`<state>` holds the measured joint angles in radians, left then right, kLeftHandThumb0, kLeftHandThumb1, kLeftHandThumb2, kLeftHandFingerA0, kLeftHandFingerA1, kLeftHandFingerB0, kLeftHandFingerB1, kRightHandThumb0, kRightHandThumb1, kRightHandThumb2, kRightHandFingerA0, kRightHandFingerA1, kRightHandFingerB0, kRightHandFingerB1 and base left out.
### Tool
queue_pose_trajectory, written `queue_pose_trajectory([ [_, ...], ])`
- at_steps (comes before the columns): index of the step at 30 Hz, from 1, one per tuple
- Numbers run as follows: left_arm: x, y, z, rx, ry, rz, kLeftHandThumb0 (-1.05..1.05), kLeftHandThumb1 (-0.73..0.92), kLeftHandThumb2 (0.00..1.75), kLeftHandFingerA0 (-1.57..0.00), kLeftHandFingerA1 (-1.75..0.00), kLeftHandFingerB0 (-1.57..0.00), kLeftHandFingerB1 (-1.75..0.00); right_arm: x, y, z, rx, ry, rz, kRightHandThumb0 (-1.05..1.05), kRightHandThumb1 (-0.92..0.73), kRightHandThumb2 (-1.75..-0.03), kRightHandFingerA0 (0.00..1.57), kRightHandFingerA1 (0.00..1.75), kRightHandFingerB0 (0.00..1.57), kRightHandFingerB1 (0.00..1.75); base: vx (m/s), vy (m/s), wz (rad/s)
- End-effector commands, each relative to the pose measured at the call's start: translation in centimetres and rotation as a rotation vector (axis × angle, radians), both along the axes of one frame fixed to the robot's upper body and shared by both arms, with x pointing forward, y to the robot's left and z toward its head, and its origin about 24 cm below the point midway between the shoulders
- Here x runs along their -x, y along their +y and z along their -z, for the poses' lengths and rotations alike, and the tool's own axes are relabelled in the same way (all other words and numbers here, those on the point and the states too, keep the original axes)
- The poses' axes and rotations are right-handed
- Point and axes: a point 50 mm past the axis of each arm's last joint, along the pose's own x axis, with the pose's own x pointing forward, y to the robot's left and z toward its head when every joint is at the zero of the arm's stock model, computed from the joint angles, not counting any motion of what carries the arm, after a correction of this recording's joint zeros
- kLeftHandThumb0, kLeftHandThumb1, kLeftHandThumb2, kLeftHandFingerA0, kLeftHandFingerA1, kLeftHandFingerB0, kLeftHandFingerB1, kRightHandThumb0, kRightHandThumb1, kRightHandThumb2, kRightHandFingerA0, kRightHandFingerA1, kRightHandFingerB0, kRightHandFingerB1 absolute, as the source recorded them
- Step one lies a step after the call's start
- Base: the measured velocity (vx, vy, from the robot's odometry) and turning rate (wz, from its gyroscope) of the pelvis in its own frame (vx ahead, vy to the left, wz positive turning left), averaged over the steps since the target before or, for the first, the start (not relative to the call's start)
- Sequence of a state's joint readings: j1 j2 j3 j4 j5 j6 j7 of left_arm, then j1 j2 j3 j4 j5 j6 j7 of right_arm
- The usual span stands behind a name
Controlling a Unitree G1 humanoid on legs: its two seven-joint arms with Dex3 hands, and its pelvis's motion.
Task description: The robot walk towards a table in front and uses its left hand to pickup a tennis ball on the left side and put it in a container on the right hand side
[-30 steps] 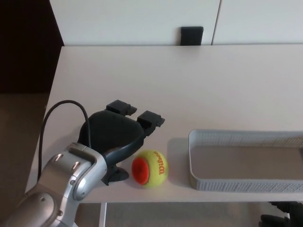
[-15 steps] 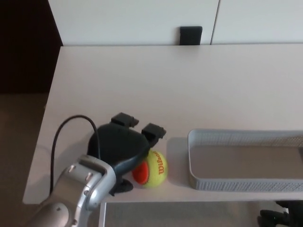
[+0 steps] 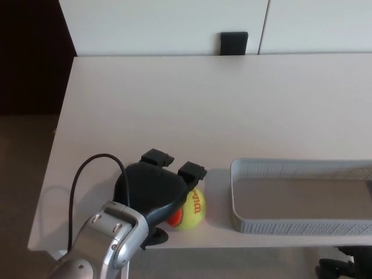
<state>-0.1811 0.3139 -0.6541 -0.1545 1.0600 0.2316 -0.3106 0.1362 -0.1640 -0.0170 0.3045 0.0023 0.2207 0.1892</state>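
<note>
The pick-up step is under way: the left hand (image 3: 152,189) is spread over the tennis ball (image 3: 195,208) at the near edge of the table (image 3: 174,99), its fingers not closed on it. Next it should clench, lift, and carry the ball right to the container (image 3: 290,224).

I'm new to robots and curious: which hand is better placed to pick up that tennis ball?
Left. The left hand sits over the tennis ball, partly covering it; the right hand is just a dark shape below the table edge.
</note>
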Motion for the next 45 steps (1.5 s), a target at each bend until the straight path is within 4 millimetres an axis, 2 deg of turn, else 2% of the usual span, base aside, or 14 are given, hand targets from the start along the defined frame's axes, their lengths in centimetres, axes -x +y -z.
queue_pose_trajectory([
  [1,0.4,-0.1,-0.4,0.004,0.000,0.026,-0.30,0.22,0.81,0.00,-0.48,0.00,-0.49,-0.6,-0.6,-0.6,0.030,-0.023,-0.007,0.02,-0.75,-0.64,0.16,0.52,0.14,0.47,0.00,0.000,0.00],
  [9,0.3,-0.3,-1.0,0.044,-0.013,0.028,-0.29,0.24,0.82,0.00,-0.47,0.00,-0.49,-0.9,-0.4,-0.5,0.027,-0.021,-0.010,0.01,-0.74,-0.68,0.19,0.55,0.11,0.47,0.00,0.000,0.00],
  [18,0.0,-0.9,-1.0,0.054,-0.008,0.038,-0.55,0.37,0.66,-0.23,-0.41,-0.08,-0.32,-1.6,-0.2,-0.8,0.002,-0.029,0.012,-0.01,-0.73,-0.70,0.17,0.54,0.09,0.45,0.00,0.000,0.00],
  [26,-0.1,-1.3,-0.3,0.053,0.020,0.030,-0.32,0.25,0.79,-0.30,-0.56,0.00,-0.44,-1.5,-0.1,-0.8,0.015,-0.027,0.004,-0.02,-0.73,-0.72,0.17,0.53,0.08,0.46,0.00,0.000,0.00],
  [27,-0.3,-1.4,-0.1,0.050,0.024,0.026,-0.56,0.38,0.66,-0.40,-0.45,-0.12,-0.36,-1.6,-0.1,-0.9,0.018,-0.034,0.002,0.00,-0.73,-0.72,0.17,0.53,0.09,0.46,0.00,0.000,0.00],
  [28,-0.3,-1.4,0.0,0.049,0.026,0.025,-0.48,0.43,0.54,-0.46,-0.38,-0.15,-0.28,-1.6,0.0,-0.9,0.017,-0.035,0.000,-0.01,-0.73,-0.73,0.17,0.54,0.09,0.47,0.00,0.000,0.00],
  [31,-0.4,-1.5,0.2,0.046,0.032,0.024,-0.31,0.27,0.81,-0.50,-0.66,0.00,-0.43,-1.6,0.0,-0.9,0.004,-0.034,0.002,-0.02,-0.76,-0.66,0.15,0.51,0.14,0.47,0.00,0.000,0.00],
  [32,-0.6,-1.5,0.4,0.044,0.040,0.022,-0.40,0.47,0.55,-0.84,-0.66,-0.20,-0.29,-1.6,0.0,-0.9,0.000,-0.034,0.003,-0.02,-0.76,-0.67,0.15,0.49,0.14,0.45,0.00,0.000,0.00],
  [33,-0.7,-1.5,0.6,0.048,0.044,0.017,-0.33,0.49,0.56,-0.91,-0.79,-0.26,-0.30,-1.6,0.1,-1.0,0.000,-0.036,0.000,-0.02,-0.76,-0.66,0.15,0.50,0.15,0.46,0.00,0.000,0.00],
  [34,-0.7,-1.4,0.7,0.055,0.044,0.012,-0.33,0.49,0.56,-0.91,-0.79,-0.26,-0.30,-1.6,0.2,-1.0,0.002,-0.039,-0.003,-0.02,-0.76,-0.66,0.15,0.50,0.15,0.46,0.00,0.000,0.00],
  [35,-1.3,-1.3,1.0,0.028,0.042,-0.013,-0.23,0.50,0.62,-0.88,-1.28,-0.36,-0.37,-1.9,0.1,-1.1,0.000,-0.045,0.001,-0.03,-0.74,-0.66,0.15,0.51,0.13,0.47,0.00,0.000,0.00],
  [37,-1.6,-1.2,1.2,0.007,0.039,-0.027,-0.17,0.54,0.57,-0.82,-1.34,-0.47,-0.37,-2.1,0.1,-1.2,-0.001,-0.048,0.004,-0.03,-0.73,-0.67,0.15,0.53,0.13,0.48,0.00,0.000,0.00],
  [42,-2.1,-0.4,2.1,-0.121,0.039,-0.076,-0.29,0.58,0.57,-0.86,-1.02,-0.77,-0.52,-1.7,0.0,-1.2,0.001,-0.043,-0.004,-0.02,-0.77,-0.65,0.15,0.51,0.14,0.46,0.00,0.000,0.00],
  [45,-2.3,0.0,2.2,-0.142,0.029,-0.079,-0.30,0.65,0.58,-0.87,-0.97,-0.76,-0.51,-2.0,-0.1,-1.3,0.000,-0.045,-0.002,-0.02,-0.76,-0.66,0.16,0.51,0.15,0.46,0.00,0.000,0.00],
])
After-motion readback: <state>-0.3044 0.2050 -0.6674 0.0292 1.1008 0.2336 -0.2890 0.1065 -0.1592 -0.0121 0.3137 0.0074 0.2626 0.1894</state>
